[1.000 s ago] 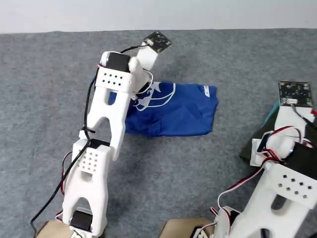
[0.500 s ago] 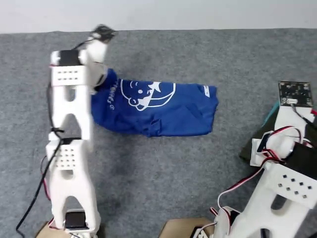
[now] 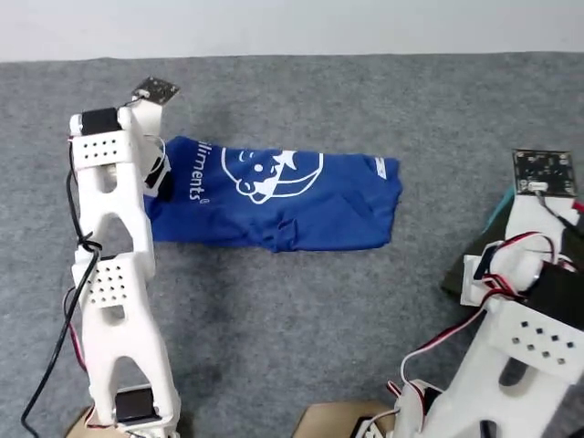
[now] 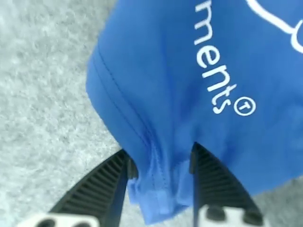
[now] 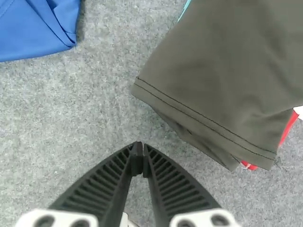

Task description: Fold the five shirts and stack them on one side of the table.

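By the right edge of the table (image 3: 301, 328), the right gripper (image 5: 137, 150) is held well above the grey covering. Its jaws are pressed together and nothing is gripped between them. Just beside it, against the same edge, a dark olive shirt (image 5: 227, 71) is lying. A red garment (image 5: 287, 129) and a teal one (image 3: 499, 208) are seen protruding from under it (a pile, though the number of layers cannot be told).

Farther in, the blue shirt (image 3: 292, 205) is spread across the middle of the table as a long band. Its printed side is up and its right end is rumpled. Its left end is being let go by the left gripper (image 4: 161, 155), whose jaws are opening around the bunched hem between them. That end is located toward the far left corner, well apart from the pile.
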`<action>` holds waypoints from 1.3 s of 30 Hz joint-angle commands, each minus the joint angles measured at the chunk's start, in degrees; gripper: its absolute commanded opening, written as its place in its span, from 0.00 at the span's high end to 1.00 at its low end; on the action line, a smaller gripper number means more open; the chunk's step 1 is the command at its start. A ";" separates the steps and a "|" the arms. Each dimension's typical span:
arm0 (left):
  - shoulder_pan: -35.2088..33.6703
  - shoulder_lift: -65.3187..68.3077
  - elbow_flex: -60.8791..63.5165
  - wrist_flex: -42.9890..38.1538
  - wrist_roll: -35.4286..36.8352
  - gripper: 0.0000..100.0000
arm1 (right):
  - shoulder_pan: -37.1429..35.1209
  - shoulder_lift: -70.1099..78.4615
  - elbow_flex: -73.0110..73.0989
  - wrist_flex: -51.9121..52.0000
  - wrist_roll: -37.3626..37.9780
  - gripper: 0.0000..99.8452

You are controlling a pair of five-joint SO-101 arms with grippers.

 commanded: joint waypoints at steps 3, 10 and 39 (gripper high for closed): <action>2.02 -2.81 -5.67 1.14 0.62 0.81 | -0.57 -0.84 -0.44 1.89 0.62 0.99; 0.44 -0.18 -7.16 0.70 0.62 0.80 | -0.57 -0.84 -0.62 1.71 0.70 0.99; -0.97 9.58 -6.90 1.41 -10.73 1.00 | -0.57 -0.84 -0.62 1.80 0.70 0.99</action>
